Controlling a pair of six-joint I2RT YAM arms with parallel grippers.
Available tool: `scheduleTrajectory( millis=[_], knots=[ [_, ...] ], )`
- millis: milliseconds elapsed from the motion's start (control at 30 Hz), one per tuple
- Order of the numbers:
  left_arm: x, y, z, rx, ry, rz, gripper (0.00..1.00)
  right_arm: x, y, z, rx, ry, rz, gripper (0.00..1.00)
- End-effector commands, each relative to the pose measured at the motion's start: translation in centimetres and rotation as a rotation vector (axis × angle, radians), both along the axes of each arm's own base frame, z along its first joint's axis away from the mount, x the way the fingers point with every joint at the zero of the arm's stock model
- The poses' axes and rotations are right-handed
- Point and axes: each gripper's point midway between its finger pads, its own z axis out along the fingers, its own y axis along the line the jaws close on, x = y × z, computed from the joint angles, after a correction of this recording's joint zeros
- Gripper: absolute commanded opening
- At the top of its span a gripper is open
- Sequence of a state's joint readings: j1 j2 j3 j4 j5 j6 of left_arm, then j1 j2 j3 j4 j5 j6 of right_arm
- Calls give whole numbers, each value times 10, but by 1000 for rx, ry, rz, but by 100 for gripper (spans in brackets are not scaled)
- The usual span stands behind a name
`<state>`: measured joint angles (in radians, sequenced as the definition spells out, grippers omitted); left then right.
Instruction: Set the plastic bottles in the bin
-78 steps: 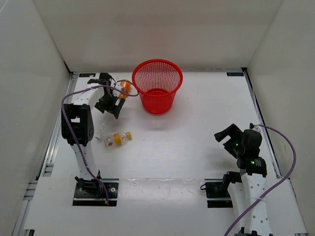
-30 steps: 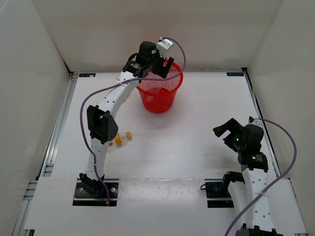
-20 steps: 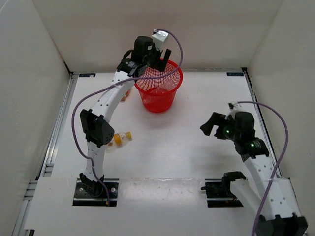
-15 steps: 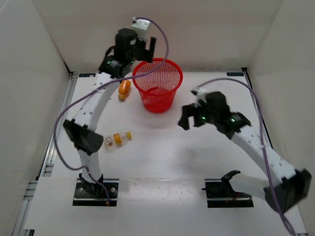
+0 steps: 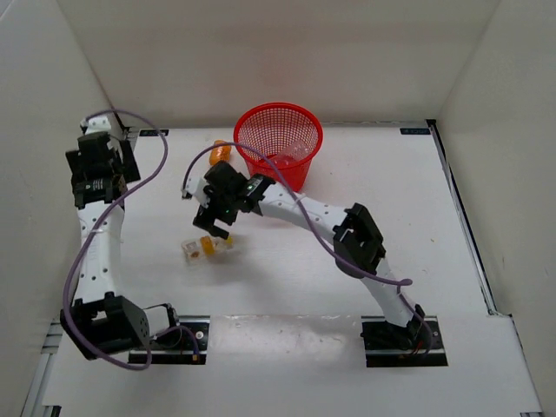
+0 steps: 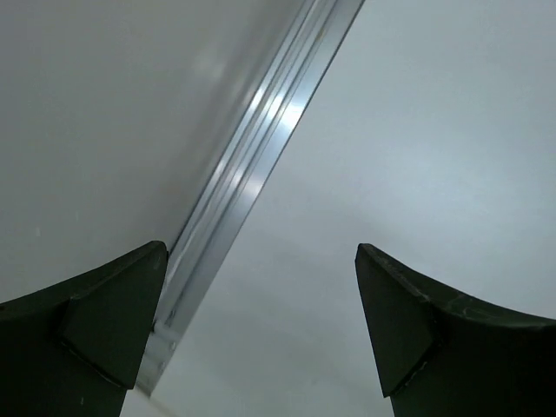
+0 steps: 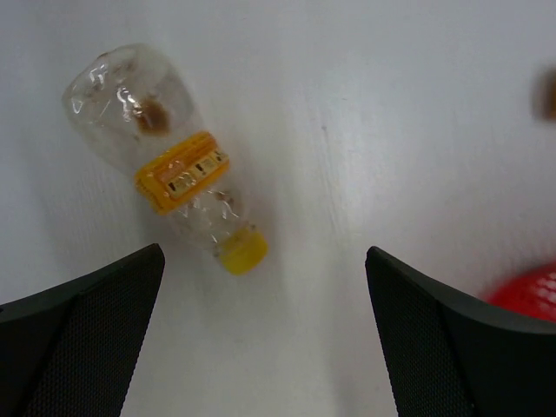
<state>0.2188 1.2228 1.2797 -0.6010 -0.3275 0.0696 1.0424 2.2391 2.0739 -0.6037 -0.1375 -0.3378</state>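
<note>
- Bin, red mesh, qty 1: upright at far-centre of bench, mouth up so drops from above land inside. Pale glint at its bottom; can't tell if it's a bottle.
- Clear bottle w/ orange label, qty 1: on its side on bench, near-left of bin and well apart from it. Not yet binned.
- Orange bottle, qty 1: lying just beside bin's left wall, outside it. Not yet binned.
- Bottles counted on bench: 2.
- Right gripper, qty 1: spread wide, nothing in it. Hangs over the clear bottle, which sits offset toward one finger. Prob. lining up a grab; looks to need centring over the bottle first.
- Left gripper, qty 1: spread, nothing held, at far-left by rail & side wall. Prob. parked there so the right arm can reach across.
- Arms: 2.
</note>
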Motion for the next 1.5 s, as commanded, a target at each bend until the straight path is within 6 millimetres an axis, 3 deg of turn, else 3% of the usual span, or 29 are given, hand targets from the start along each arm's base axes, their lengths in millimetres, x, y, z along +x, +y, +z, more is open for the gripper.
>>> scheduleTrajectory(
  millis=[0, 33, 67, 100, 167, 200, 267, 400, 600, 667, 700, 733, 800, 867, 900, 967, 1000, 1033, 1067, 1133, 1167, 1200, 1233, 1300, 1333, 1367, 1400, 1467],
  knots=[
    [-33, 16, -52, -71, 134, 60, 100, -7, 32, 28, 91, -132, 115, 100],
    [-42, 15, -74, -81, 195, 71, 100, -5, 36, 22, 93, -133, 115, 100],
    [-46, 14, -82, -87, 216, 72, 100, -11, 46, 10, 99, -114, 127, 100],
    [-48, 15, -93, -89, 245, 79, 100, -14, 53, 10, 127, -80, 125, 100],
    [-53, 13, -107, -111, 284, 88, 100, -27, 64, -11, 116, -41, 140, 100],
    [-57, 11, -118, -128, 317, 95, 100, -25, 68, -14, 128, -40, 134, 100],
    [-60, 10, -127, -136, 349, 95, 100, -29, 69, -39, 104, -12, 100, 100],
    [-62, 9, -133, -141, 367, 96, 100, -25, 63, -70, 63, 27, 4, 100],
    [-53, 11, -127, -146, 361, 88, 100, -49, 47, -103, -16, 100, -2, 98],
    [-52, 9, -127, -158, 354, 88, 100, -46, 46, -104, -18, 106, -44, 74],
    [-52, 9, -127, -158, 354, 88, 100, -46, 47, -97, -8, 102, -44, 65],
    [-52, 9, -127, -158, 354, 88, 100, -42, 51, -90, 7, 88, -50, 50],
    [-50, 5, -131, -175, 359, 71, 100, -40, 56, -60, 54, 69, -47, 25],
    [-45, 2, -131, -182, 366, 26, 100, -31, 61, -28, 108, 27, -81, 12],
    [-40, 1, -125, -185, 346, 15, 100, -29, 62, 3, 157, 0, -86, 9],
    [-30, 2, -125, -193, 350, 8, 100, -26, 61, 40, 217, -17, -121, 9],
    [-22, 5, -112, -185, 325, 7, 100, -21, 55, 78, 288, -25, -156, 7],
    [-16, 5, -112, -193, 332, 0, 100, -9, 47, 97, 326, -39, -204, 7],
    [-8, 5, -105, -202, 310, 0, 100, 3, 32, 134, 395, -61, -254, 7],
    [10, 7, -87, -210, 266, -9, 100, 21, 14, 170, 482, -54, -349, 7],
    [17, 3, -83, -236, 254, -26, 100, 43, -9, 204, 561, -79, -425, 7],
    [24, 1, -79, -252, 234, -36, 100, 59, -24, 220, 612, -72, -517, 7],
    [34, 0, -73, -264, 223, -54, 100, 85, -52, 243, 667, -94, -606, 7],
    [44, -7, -72, -309, 225, -93, 100, 117, -83, 252, 712, -96, -733, 9],
    [57, -18, -63, -297, 207, -130, 100, 128, -97, 259, 743, -76, -783, 11],
    [63, -25, -74, -298, 248, -139, 100, 154, -127, 252, 726, -79, -872, 11],
    [65, -29, -78, -273, 282, -141, 100, 165, -139, 246, 717, -63, -917, 12],
    [83, -60, -89, -232, 348, -245, 100, 193, -165, 224, 678, -28, -994, 13]
  ],
)
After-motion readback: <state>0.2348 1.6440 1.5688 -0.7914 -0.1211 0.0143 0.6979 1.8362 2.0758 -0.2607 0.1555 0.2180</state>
